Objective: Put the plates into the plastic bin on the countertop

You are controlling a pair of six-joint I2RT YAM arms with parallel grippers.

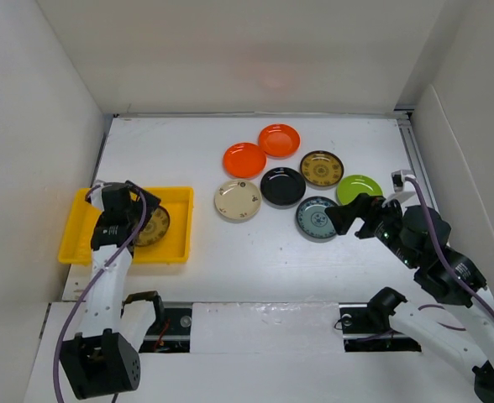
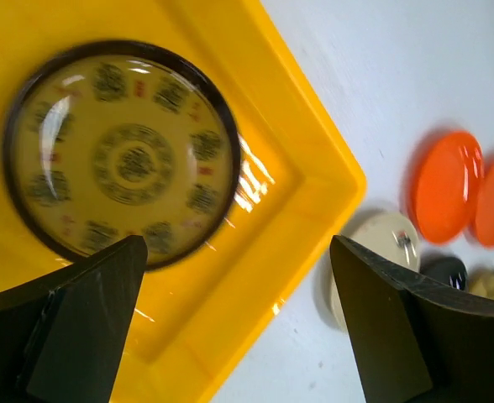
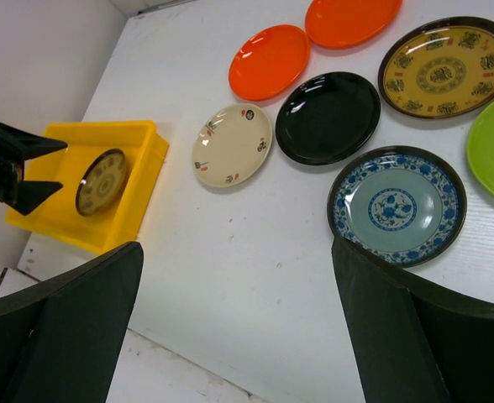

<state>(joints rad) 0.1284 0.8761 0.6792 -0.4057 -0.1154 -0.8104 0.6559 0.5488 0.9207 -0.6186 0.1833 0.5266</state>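
- A gold plate [image 2: 119, 155] with a dark rim lies inside the yellow bin [image 1: 69, 239], in the half of the bin nearer the middle of the table [image 1: 171, 151].
- Its face carries a ring of dark block marks around a round centre mark. They may be characters, but they are too blurred to read.
- The left tool [image 2: 239, 242] hangs over the bin with its jaws apart and nothing between them. In the left wrist view the plate sits beyond the fingertips, nearer the left finger [image 2: 87, 319], and is not touching it.
- The bin sits at the left edge of the table, close to the left wall [image 1: 28, 126].
- Seven more plates lie in a cluster on the table, well apart from the bin.
- The cream plate [image 1: 237, 200] is nearest the bin and has small painted sprigs. The black plate [image 1: 282, 186] is just beside it.
- Behind those two lie one orange plate [image 1: 244, 159] and the other orange plate [image 1: 279, 140], which touch or nearly touch.
- A second gold plate [image 1: 321, 168] sits beside the black one, with the green plate [image 1: 359, 189] further right.
- The blue plate [image 1: 317, 218] has a patterned border and lies nearest the arms.
- The right tool [image 1: 348, 217] has its jaws apart and empty. It is just to the right of the blue plate and in front of the green one.
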